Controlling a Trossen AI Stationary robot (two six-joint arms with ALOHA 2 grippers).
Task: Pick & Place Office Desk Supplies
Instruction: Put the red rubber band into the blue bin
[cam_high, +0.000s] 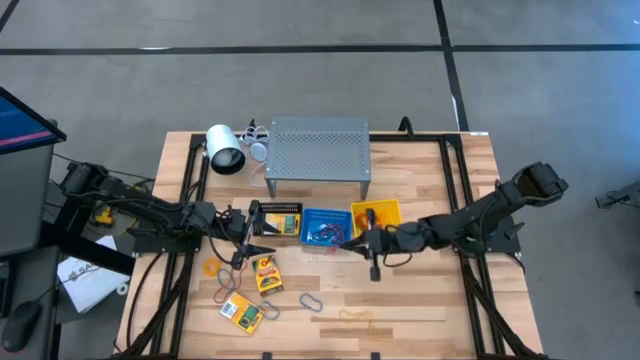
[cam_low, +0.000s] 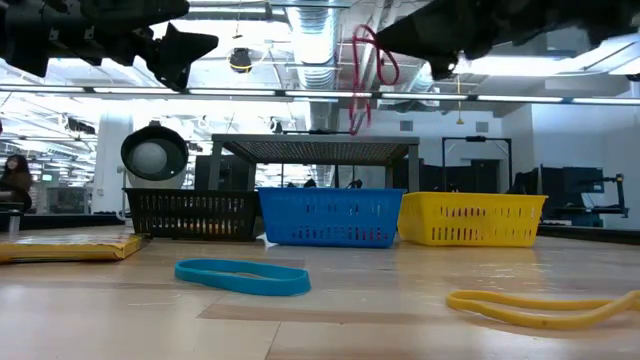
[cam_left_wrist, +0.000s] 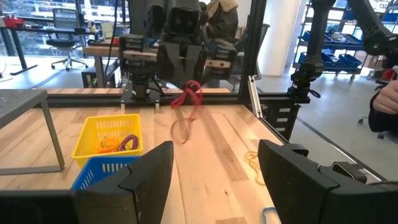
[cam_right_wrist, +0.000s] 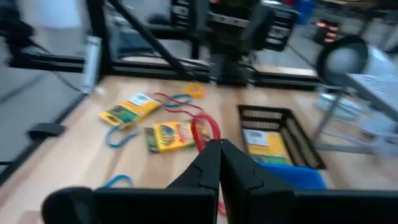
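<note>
Our right gripper (cam_high: 372, 262) was pinched shut on a red band (cam_low: 366, 70), which dangled in the air above the table (cam_high: 420, 300), at about seven o'clock from the yellow basket (cam_high: 385, 212). Our left gripper (cam_high: 252, 247) hung with its fingers spread, holding nothing, at seven o'clock from the black basket (cam_high: 258, 210).

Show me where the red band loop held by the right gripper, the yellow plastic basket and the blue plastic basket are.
red band loop (cam_low: 368, 70): low view, on its hanging strand.
yellow plastic basket (cam_low: 470, 222): low view, on its front wall.
blue plastic basket (cam_low: 328, 218): low view, on its front wall.
</note>
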